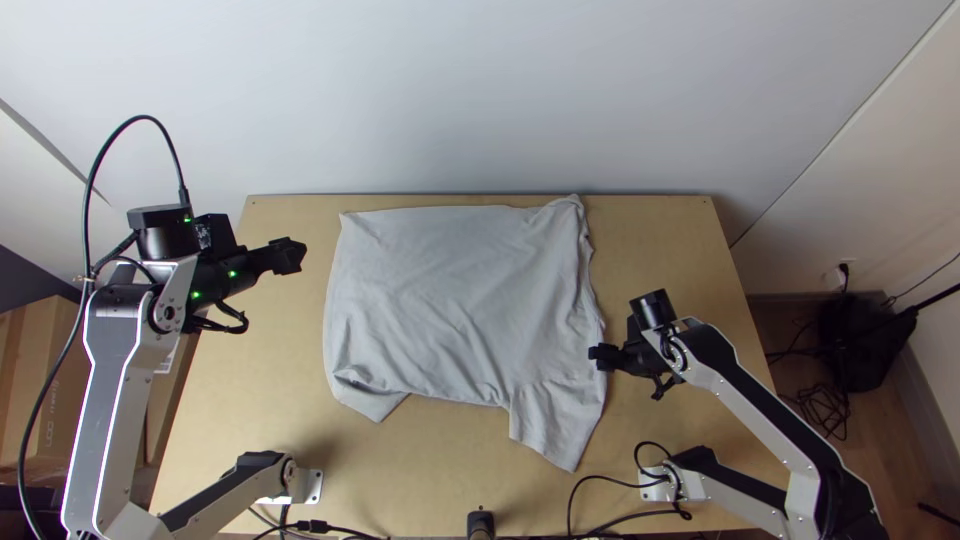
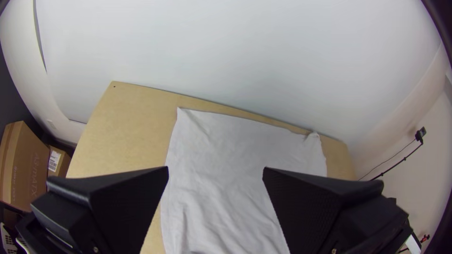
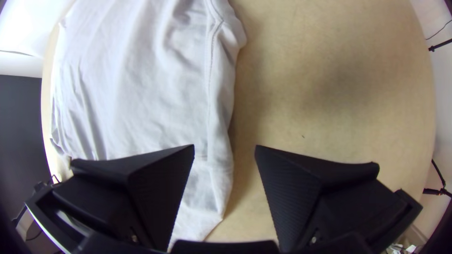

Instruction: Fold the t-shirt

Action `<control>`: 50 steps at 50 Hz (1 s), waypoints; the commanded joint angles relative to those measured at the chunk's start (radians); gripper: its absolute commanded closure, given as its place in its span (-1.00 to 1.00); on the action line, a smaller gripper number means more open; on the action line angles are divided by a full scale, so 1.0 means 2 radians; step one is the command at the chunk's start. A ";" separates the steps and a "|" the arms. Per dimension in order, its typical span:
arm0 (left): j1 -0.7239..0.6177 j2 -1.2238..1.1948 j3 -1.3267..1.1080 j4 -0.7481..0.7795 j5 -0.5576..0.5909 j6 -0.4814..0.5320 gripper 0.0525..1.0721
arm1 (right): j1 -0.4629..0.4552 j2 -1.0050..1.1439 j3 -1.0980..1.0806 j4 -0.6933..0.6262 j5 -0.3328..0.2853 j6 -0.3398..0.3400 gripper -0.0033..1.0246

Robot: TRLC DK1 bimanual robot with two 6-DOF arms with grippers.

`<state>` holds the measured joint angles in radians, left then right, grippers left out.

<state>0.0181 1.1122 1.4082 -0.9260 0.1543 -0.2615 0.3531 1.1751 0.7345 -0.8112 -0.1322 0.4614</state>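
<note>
**Plainly laid out: pale grey T-shirt [image 1: 460, 300] spread over wooden bench [image 1: 240, 400]**

Seen from above, the left hand [image 1: 297, 254] hangs just beside the T-shirt, level with the upper part of the cloth's left edge. The garment stretches from there toward the right hand [image 1: 597, 357], whose tips overlap the lower part of the right edge; whether they touch the fabric cannot be told. On the right hand's near side, a flap of cloth angles down toward the robot, while a shorter one sits nearer the left hand's side. The far corner beyond the right hand is rumpled. Behind both hands rises a white wall [image 1: 500, 90], and a cardboard box [image 1: 60, 390] stands off the bench, on the left hand's outer side.

Viewed from its own wrist, the left hand [image 2: 215, 170] is wide, its two black fingers well apart, with the T-shirt's smooth far edge and softly creased body beyond.

Pictured from the other wrist, the right hand [image 3: 225, 148] is likewise wide. The T-shirt's edge, rolled along a seam [image 3: 210, 70], runs between its parted fingers, and bare wood lies beside the cloth.
</note>
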 commanded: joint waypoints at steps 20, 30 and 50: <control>0.001 -0.004 -0.051 -0.062 0.006 0.066 -0.89 | 0.023 0.024 -0.046 0.023 -0.010 0.012 0.01; -0.008 0.021 -0.076 -0.140 0.012 0.126 -0.89 | 0.018 -0.048 -0.067 0.079 -0.009 0.026 0.95; -0.057 0.008 -0.226 -0.233 -0.057 0.238 -0.89 | 0.012 -0.076 -0.066 0.076 -0.010 0.065 0.95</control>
<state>-0.0696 1.1473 1.0183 -1.4155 0.0612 0.1852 0.3782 1.0386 0.6212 -0.6586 -0.1474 0.5507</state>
